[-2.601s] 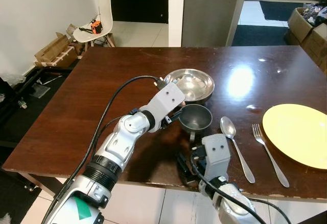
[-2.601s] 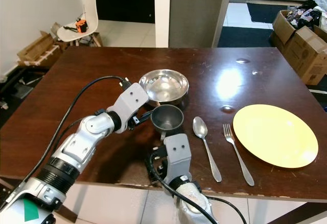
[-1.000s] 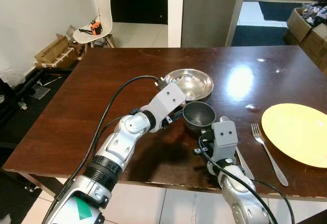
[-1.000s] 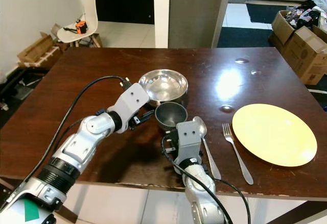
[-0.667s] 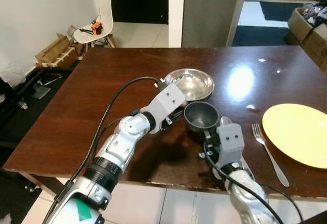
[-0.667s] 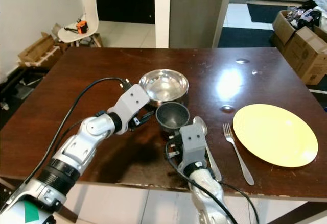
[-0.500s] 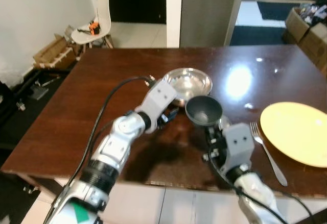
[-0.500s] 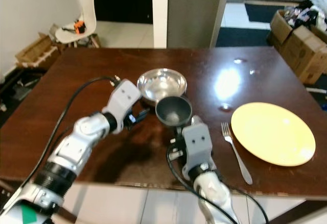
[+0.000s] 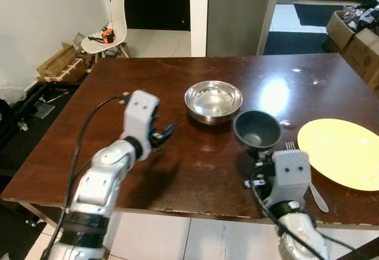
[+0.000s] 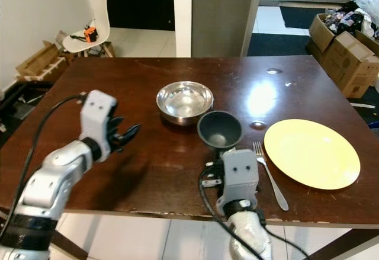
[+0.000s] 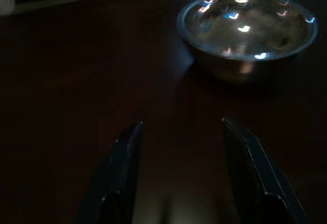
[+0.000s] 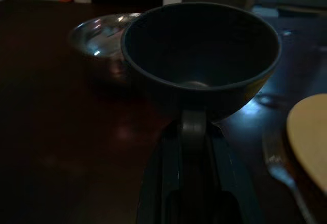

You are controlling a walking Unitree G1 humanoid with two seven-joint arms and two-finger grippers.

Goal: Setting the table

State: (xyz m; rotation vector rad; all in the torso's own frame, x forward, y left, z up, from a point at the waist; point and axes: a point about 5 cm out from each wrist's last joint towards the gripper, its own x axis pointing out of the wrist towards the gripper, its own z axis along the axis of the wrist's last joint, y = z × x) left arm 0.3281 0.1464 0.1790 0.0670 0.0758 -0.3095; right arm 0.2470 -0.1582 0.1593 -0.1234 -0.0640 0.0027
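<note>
A: At the near edge of the surface (image 10: pixel 148 171), what does the right gripper (image 12: pixel 191 132) hold?

B: Its two black fingers (image 12: pixel 176 183) are pressed onto the handle of the dark cup (image 10: pixel 219 130). In the head views the cup sits above the grey wrist housing, and the housing hides the fingers themselves.

A: Is the cup lifted or resting?

B: Lifted off the table. In the right wrist view the cup blocks much of what lies beyond it.

A: What lies around it?

B: The steel bowl (image 10: pixel 184 101) stands just beyond and to the left, apart from the dark cup. The fork (image 10: pixel 269 174) lies to the right, its tines near the dark cup; its handle is partly cut by the wrist in the left eye view. The yellow plate (image 10: pixel 311 153) lies just right of the fork.

A: And the left gripper (image 11: pixel 181 132)?

B: Fingers spread with nothing between them, above bare wood, well left of the steel bowl and pointing toward it. Its wrist view is dark; the steel bowl is made out mainly by highlights.

A: Background?

B: A white chair (image 10: pixel 89 32) carrying a small orange object too small to identify, and cardboard boxes (image 10: pixel 340 50) cut by the frame edge.
</note>
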